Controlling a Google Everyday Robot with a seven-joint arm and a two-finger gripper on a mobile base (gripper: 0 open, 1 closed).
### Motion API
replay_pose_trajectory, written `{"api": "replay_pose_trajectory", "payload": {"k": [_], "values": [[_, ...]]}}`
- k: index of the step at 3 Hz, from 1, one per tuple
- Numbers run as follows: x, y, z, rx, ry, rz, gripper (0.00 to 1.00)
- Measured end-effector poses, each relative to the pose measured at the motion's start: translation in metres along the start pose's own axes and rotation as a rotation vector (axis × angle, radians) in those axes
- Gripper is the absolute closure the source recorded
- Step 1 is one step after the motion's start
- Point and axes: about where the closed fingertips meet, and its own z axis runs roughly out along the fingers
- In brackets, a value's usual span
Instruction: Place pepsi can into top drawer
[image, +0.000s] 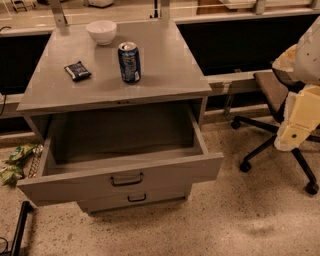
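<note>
Gripper (295, 127) hangs well off to the right by the office chair (272, 92), its opening impossible to tell, so a long reach left to the upright pepsi can (129, 62) on the counter (170, 65), above the open top drawer (175, 171), could topple it.

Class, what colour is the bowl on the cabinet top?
The bowl is white, camera view; end effector at far right.

Matt grey wooden top drawer (175, 172), glossy metal pepsi can (129, 62), smooth cream plastic pincer (294, 135) at the right edge.
</note>
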Motion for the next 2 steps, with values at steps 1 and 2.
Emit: {"api": "replay_pose_trajectory", "payload": {"k": [1, 2], "values": [[0.0, 0.0, 0.0, 0.0, 0.0, 0.0, 0.0], [-0.037, -0.024, 0.019, -0.006, -0.162, 0.036, 0.0]]}}
